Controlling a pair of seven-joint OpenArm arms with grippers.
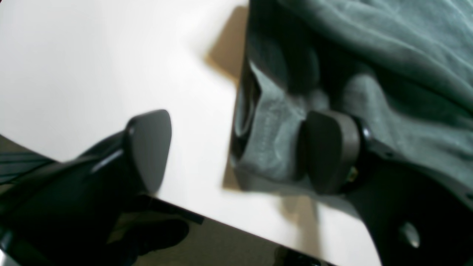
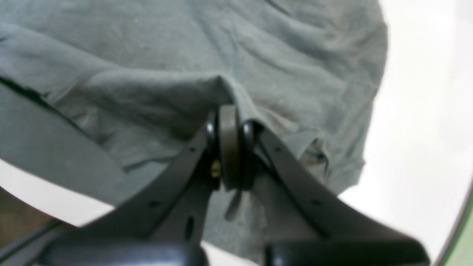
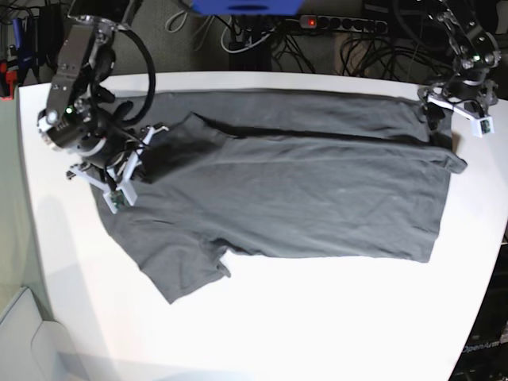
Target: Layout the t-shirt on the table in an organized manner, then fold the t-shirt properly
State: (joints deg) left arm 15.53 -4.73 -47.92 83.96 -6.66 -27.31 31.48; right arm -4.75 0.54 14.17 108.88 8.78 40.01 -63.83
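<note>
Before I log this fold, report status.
Right gripper shut on t-shirt fold. Left gripper open at the hem. Shirt spread on table, partly folded. Nothing in the way.

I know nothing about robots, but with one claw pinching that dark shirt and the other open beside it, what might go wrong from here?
1. The right gripper pinches only a small ridge of the dark charcoal-grey cotton t-shirt; a pull may slip it free or bunch the cloth.
2. The left gripper is open, one pad on the cloth's edge and one over the white matte table; closing may miss a layer.
3. That corner lies near the table edge, so it may slide off.
</note>
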